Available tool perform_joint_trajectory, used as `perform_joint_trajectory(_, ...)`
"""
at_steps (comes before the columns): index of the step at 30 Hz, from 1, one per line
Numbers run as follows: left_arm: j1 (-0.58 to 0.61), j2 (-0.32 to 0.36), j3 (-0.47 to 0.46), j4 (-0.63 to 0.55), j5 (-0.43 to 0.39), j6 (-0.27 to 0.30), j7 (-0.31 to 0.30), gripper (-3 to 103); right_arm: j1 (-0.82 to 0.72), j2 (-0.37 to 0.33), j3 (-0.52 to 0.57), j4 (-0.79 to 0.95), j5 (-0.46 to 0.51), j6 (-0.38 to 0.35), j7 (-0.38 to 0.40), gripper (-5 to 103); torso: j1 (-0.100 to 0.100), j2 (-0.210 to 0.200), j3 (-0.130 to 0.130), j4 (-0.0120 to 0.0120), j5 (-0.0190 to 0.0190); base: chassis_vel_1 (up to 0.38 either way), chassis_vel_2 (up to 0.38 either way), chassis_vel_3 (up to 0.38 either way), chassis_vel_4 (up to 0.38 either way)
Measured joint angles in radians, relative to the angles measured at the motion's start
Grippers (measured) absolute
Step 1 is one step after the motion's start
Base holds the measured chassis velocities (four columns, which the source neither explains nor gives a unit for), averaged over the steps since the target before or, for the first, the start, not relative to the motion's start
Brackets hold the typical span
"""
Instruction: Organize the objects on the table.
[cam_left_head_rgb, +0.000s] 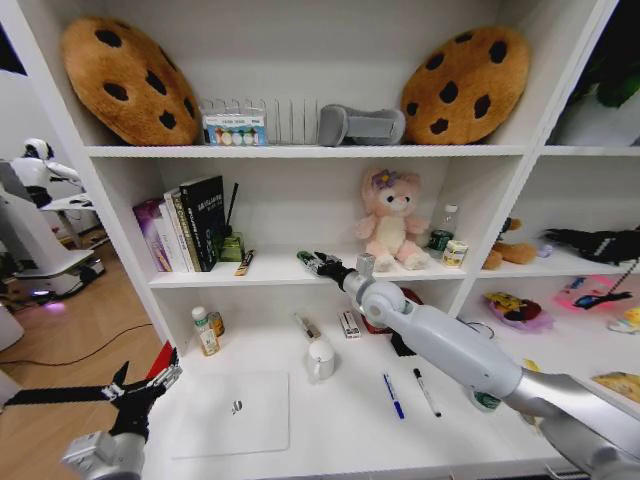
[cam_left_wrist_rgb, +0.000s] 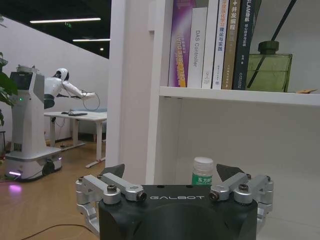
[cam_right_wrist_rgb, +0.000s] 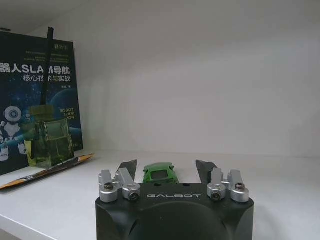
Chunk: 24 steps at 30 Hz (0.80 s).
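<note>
Left gripper (cam_left_head_rgb: 140, 388) nearest, parked off desk's left edge, jaws spread, empty. Right gripper (cam_right_wrist_rgb: 166, 172) reaches onto middle shelf (cam_left_head_rgb: 280, 272), jaws released, green toy car (cam_right_wrist_rgb: 160, 173) on shelf board between fingertips. Risk: withdrawing fingers clip car, roll it toward shelf edge.

Two cookie-shaped cushions (cam_left_head_rgb: 130, 80) on the top shelf, one pink plush toy (cam_left_head_rgb: 392, 218) and one brown plush toy (cam_left_head_rgb: 510, 248) on the middle shelf, one row of books (cam_left_head_rgb: 185, 222), one green toy car (cam_right_wrist_rgb: 160, 173), two pens (cam_left_head_rgb: 393, 395) on the table, one silver laptop (cam_left_head_rgb: 232, 412), one white mug (cam_left_head_rgb: 320, 358), two grippers (cam_left_head_rgb: 318, 263)
</note>
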Motion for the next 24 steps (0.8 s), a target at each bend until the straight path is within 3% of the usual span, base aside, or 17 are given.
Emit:
perform_joint_trajectory(1,0.0,-0.002,0.0,0.001,0.0,0.0,0.0,100,0.0,-0.003,0.005,0.011,0.003,-0.001,0.003,75,0.0,0.0,0.0,0.0001,0.0,0.0,0.0,0.0,0.0)
perform_joint_trajectory(3,-0.001,-0.003,0.001,0.001,0.0,0.0,0.0,100,0.0,-0.007,0.011,0.027,0.007,-0.002,0.006,75,0.0,0.0,0.0,0.0001,0.0,0.0,0.0,0.0,0.0)
perform_joint_trajectory(7,-0.006,-0.004,0.005,0.002,0.001,0.0,-0.001,100,-0.015,-0.049,0.058,0.126,0.019,-0.008,0.016,95,0.0,0.0,0.0,0.0003,0.0,0.0,0.0,0.0,0.0)
perform_joint_trajectory(8,-0.006,-0.004,0.005,0.002,0.001,0.0,-0.001,100,-0.015,-0.049,0.058,0.126,0.019,-0.008,0.016,95,0.0,0.0,0.0,0.0003,0.0,0.0,0.0,0.0,0.0)
perform_joint_trajectory(13,-0.011,-0.007,0.006,0.008,0.002,0.0,-0.002,100,-0.191,-0.2,0.22,0.346,-0.002,-0.018,0.01,100,0.0,0.0,0.0,-0.0004,0.0003,0.0,0.0,0.0,0.0)
perform_joint_trajectory(14,-0.011,-0.007,0.006,0.008,0.002,0.0,-0.002,100,-0.191,-0.2,0.22,0.346,-0.002,-0.018,0.01,100,0.0,0.0,0.0,-0.0004,0.0003,0.0,0.0,0.0,0.0)
perform_joint_trajectory(18,-0.014,-0.009,0.006,0.011,0.002,0.0,-0.004,100,-0.478,-0.329,0.498,0.511,-0.074,-0.018,-0.013,100,0.0,0.0,0.0,-0.0001,0.0001,0.0,0.0,0.0,0.0)
perform_joint_trajectory(19,-0.014,-0.009,0.006,0.011,0.002,0.0,-0.004,100,-0.478,-0.329,0.498,0.511,-0.074,-0.018,-0.013,100,0.0,0.0,0.0,-0.0001,0.0001,0.0,0.0,0.0,0.0)
perform_joint_trajectory(22,-0.017,-0.013,0.009,0.011,0.004,0.0,-0.004,100,-0.787,-0.372,0.72,0.6,-0.177,0.006,-0.01,100,0.0,0.0,0.0,-0.0007,0.0001,0.0,0.0,0.0,0.0)
perform_joint_trajectory(24,-0.016,-0.017,0.009,0.011,0.006,0.0,-0.004,100,-0.852,-0.369,0.751,0.612,-0.209,0.017,0.004,100,0.0,0.0,0.0,-0.0006,0.0,0.0,0.0,0.0,0.0)
